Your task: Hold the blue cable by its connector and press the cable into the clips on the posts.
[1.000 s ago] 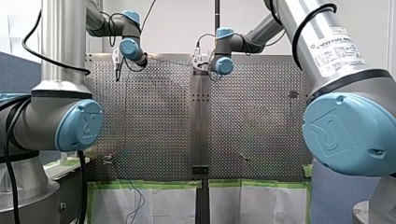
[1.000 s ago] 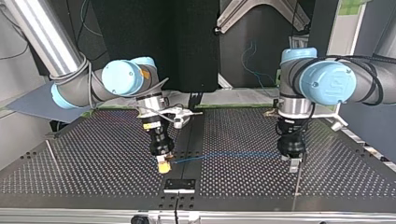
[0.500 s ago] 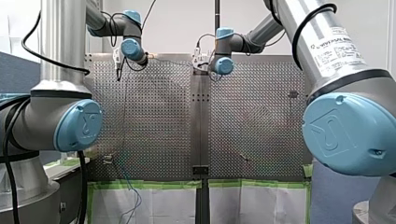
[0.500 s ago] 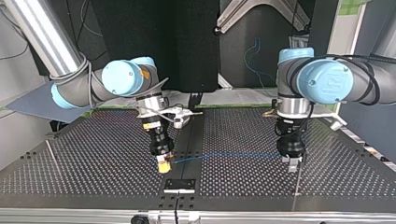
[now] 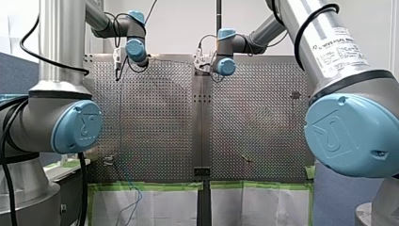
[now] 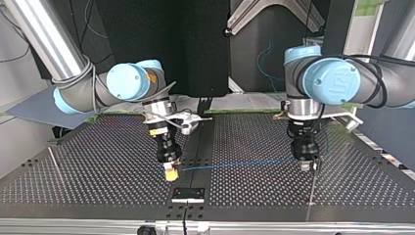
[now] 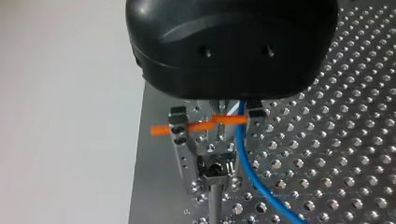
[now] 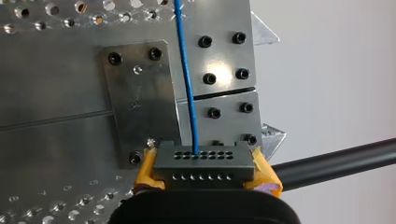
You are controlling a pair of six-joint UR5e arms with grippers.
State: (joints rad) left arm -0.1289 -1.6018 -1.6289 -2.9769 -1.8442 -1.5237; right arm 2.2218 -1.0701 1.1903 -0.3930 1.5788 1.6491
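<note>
Bright, even room light fills the front view, and the pale wall (image 5: 179,28) behind the perforated table (image 5: 160,117) is almost washed out. The top view is dimmer, with a black backdrop (image 6: 195,49), soft highlights on the blue joint caps (image 6: 128,82) and the blue cable (image 6: 235,163) showing only faintly. In the right wrist view glare sits on the metal plate (image 8: 224,60)

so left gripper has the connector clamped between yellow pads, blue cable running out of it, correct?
Not the left. It is the right gripper that has the connector clamped between yellow pads, with the blue cable running out of it. The right wrist view shows this.
</note>
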